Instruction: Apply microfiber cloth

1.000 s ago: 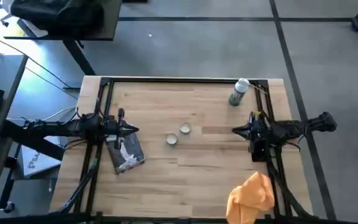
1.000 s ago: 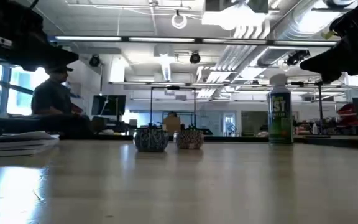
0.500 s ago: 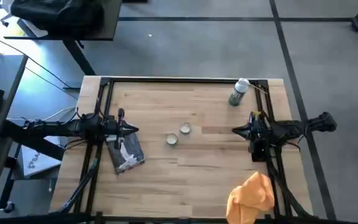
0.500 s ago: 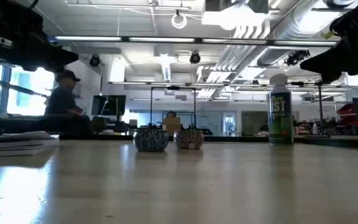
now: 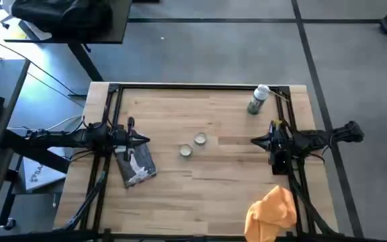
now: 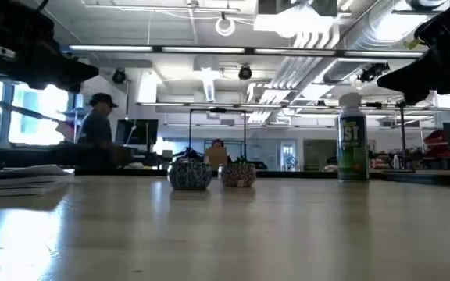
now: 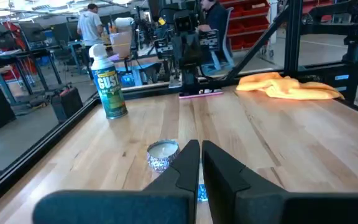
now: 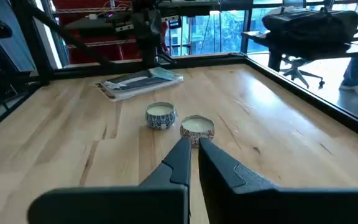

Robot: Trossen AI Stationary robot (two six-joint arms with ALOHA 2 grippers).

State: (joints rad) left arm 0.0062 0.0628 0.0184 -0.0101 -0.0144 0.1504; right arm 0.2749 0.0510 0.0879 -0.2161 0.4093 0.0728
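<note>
Orange-yellow microfiber cloth (image 5: 271, 212) lies crumpled at the table's (image 5: 213, 191) near right corner, untouched. Just beyond it the right gripper (image 5: 254, 141) hovers with fingers together, pointing at two small round tins (image 5: 193, 145) mid-table. Opposite, the left gripper (image 5: 146, 140) hangs over a grey-and-white packet (image 5: 135, 165), fingers together too. A spray can (image 5: 258, 99) stands at the far right.

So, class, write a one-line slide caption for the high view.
Both arms wait at the table's sides, orange microfiber cloth untouched at the near right edge, two tins centre.
</note>
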